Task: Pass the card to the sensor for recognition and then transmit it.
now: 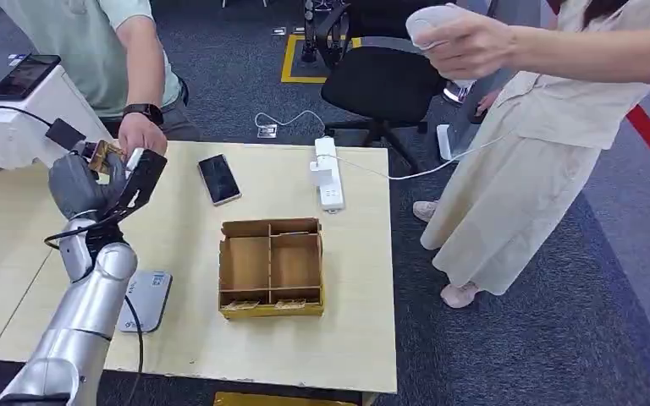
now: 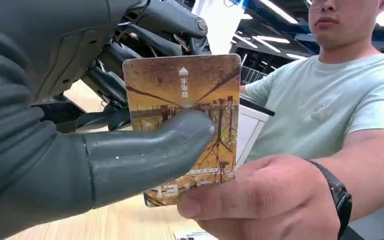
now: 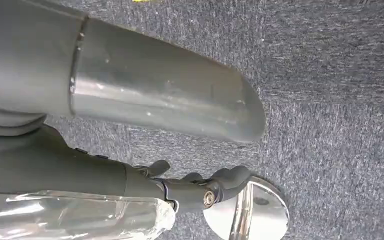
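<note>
Left hand (image 2: 105,145) raised at ten o'clock of the table (image 1: 364,279), thumb clamped on the card (image 2: 182,125); person's hand (image 2: 265,200) touching the card's lower edge. Right hand (image 3: 145,95) over carpet, fingers apart, holding nothing. Sensor (image 1: 145,298) at seven o'clock, box (image 1: 272,267) central.

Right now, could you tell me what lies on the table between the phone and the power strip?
Nothing: in the head view, bare table separates the phone and power strip.
</note>
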`<act>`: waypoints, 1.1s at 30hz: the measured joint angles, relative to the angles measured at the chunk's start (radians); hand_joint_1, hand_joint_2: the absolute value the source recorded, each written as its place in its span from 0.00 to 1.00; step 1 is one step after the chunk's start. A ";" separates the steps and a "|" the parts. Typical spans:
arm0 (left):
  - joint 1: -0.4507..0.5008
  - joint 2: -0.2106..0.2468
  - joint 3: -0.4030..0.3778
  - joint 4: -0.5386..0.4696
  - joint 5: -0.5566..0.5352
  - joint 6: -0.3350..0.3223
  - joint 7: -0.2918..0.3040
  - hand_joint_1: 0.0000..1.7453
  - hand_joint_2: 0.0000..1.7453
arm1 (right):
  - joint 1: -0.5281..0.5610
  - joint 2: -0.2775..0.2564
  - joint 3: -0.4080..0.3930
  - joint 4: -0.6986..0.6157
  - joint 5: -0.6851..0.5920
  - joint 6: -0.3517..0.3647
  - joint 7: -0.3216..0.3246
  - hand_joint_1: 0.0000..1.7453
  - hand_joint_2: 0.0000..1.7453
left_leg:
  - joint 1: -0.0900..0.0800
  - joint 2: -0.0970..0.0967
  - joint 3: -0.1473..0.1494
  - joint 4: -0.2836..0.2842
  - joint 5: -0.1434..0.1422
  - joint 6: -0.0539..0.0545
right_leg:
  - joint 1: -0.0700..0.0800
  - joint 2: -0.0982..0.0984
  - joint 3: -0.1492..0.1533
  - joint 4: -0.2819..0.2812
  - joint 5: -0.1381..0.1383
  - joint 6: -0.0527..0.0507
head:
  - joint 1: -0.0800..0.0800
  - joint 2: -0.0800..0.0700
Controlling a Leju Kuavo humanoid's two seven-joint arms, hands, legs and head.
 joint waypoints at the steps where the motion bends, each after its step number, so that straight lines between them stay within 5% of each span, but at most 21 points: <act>1: -0.007 -0.005 0.000 0.013 -0.003 0.005 0.000 1.00 1.00 | 0.000 0.000 0.003 0.001 -0.001 0.000 0.000 0.00 0.00 | 0.000 0.000 0.000 0.000 0.000 0.000 | 0.000 0.000 0.000 0.000 0.000 0.000 | 0.000 0.000; 2: -0.012 -0.008 0.000 0.022 -0.007 0.019 0.000 0.13 1.00 | 0.001 0.000 0.005 0.002 -0.003 -0.002 0.000 0.00 0.00 | 0.000 0.000 0.000 0.000 0.000 0.000 | 0.000 0.000 0.000 0.000 0.000 0.000 | 0.000 0.000; 3: -0.017 -0.013 0.000 0.031 -0.003 0.034 -0.011 0.00 1.00 | 0.001 0.000 0.011 0.005 -0.005 -0.005 0.000 0.00 0.00 | 0.000 0.000 0.000 0.000 0.000 0.000 | 0.000 0.000 0.000 0.000 0.000 0.000 | 0.000 0.000; 8: -0.022 -0.028 -0.013 0.037 0.048 0.051 -0.062 0.00 1.00 | 0.002 0.000 0.020 0.010 -0.024 -0.017 -0.001 0.00 0.00 | 0.000 0.000 0.000 0.000 0.000 0.000 | 0.000 0.000 0.000 0.000 0.000 0.000 | 0.000 0.000; 9: -0.022 -0.028 -0.013 0.037 0.050 0.051 -0.062 0.00 0.00 | 0.002 0.000 0.021 0.010 -0.024 -0.017 -0.002 0.00 0.00 | 0.000 0.000 0.000 0.000 0.000 0.000 | 0.000 0.000 0.000 0.000 0.000 0.000 | 0.000 0.000; 12: -0.022 -0.027 -0.014 0.036 0.056 0.051 -0.063 0.00 0.00 | 0.002 0.000 0.023 0.010 -0.027 -0.017 -0.002 0.00 0.00 | 0.000 0.000 0.000 0.000 0.000 0.000 | 0.000 0.000 0.000 0.000 0.000 0.000 | 0.000 0.000; 13: -0.022 -0.027 -0.014 0.034 0.059 0.050 -0.063 0.00 1.00 | 0.002 0.000 0.025 0.010 -0.029 -0.017 -0.003 0.00 0.00 | 0.000 0.000 0.000 0.000 0.000 0.000 | 0.000 0.000 0.000 0.000 0.000 0.000 | 0.000 0.000; 33: -0.015 0.000 -0.013 -0.001 0.091 0.061 -0.081 0.00 1.00 | 0.002 0.000 0.043 0.014 -0.037 -0.018 -0.001 0.00 0.00 | 0.000 0.000 -0.001 0.000 0.000 0.000 | 0.000 0.000 0.000 0.000 0.000 0.000 | 0.000 0.000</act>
